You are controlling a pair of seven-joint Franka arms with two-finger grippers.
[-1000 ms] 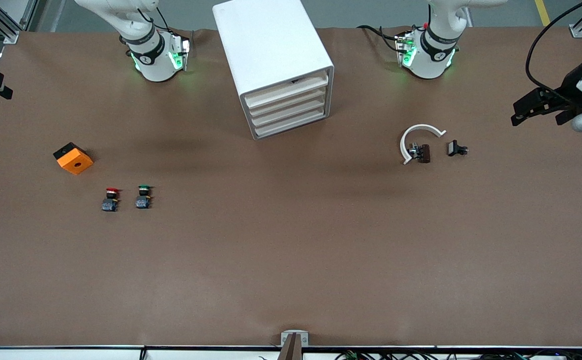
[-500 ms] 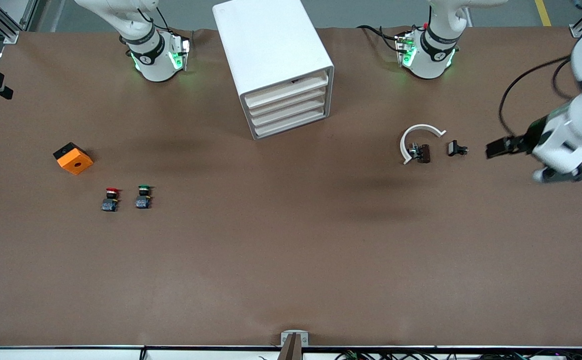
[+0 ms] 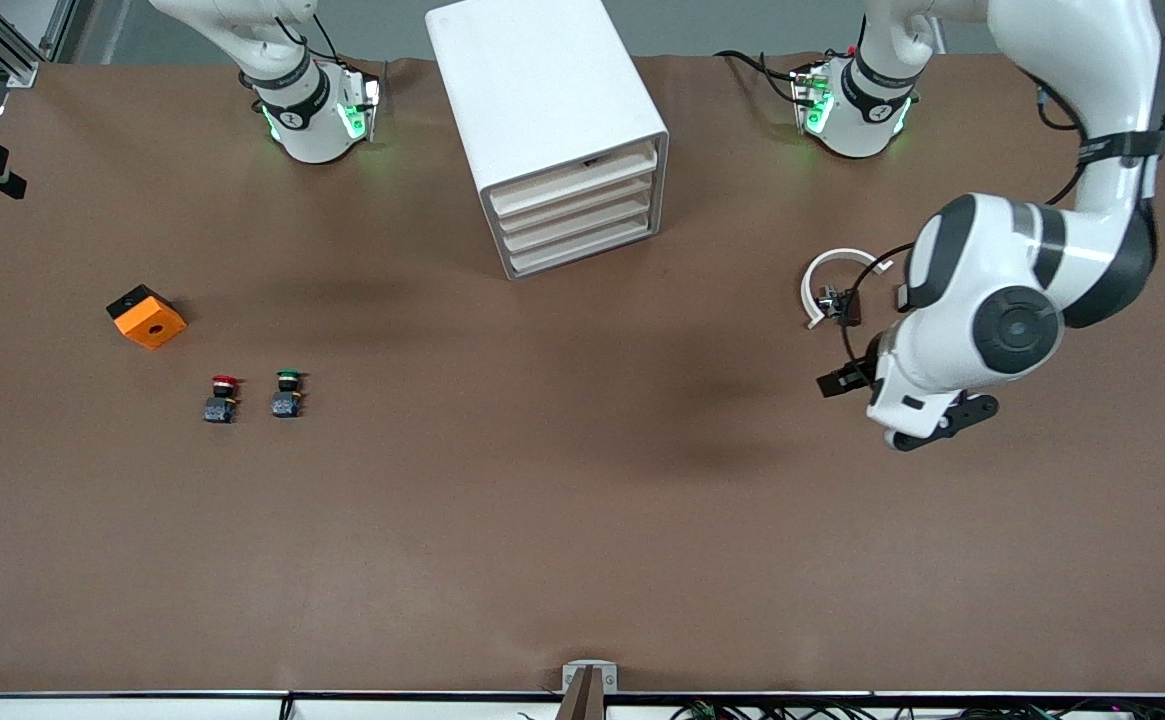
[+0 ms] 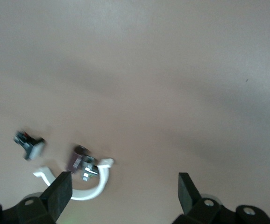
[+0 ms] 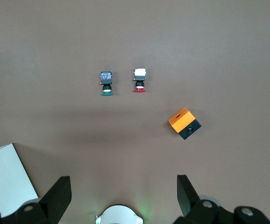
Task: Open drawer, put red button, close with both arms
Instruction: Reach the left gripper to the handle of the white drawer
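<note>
The red button [image 3: 225, 396] stands on the brown table toward the right arm's end, beside the green-capped button [image 3: 288, 392]. Both also show in the right wrist view, red [image 5: 139, 80] and green [image 5: 106, 83]. The white drawer cabinet [image 3: 552, 130] stands between the two arm bases, and all its drawers [image 3: 577, 215] are shut. My left gripper [image 3: 839, 382] is open and empty over the table beside a white curved clip [image 3: 808, 285]; its left-hand finger partly hides that clip in the left wrist view. My right gripper [image 5: 123, 189] is open and empty, high above its base, and its fingers show at the far left edge of the front view.
An orange block [image 3: 146, 316] lies near the buttons, farther from the front camera than they are. A dark small part [image 3: 848, 306] sits inside the white clip [image 4: 102, 179]. Another small black part [image 4: 29, 142] lies beside it and is hidden by the left arm in the front view.
The left arm has swung in from the table's edge at its own end to over the table by the white clip, and now covers the small black part. The right arm has not moved.
</note>
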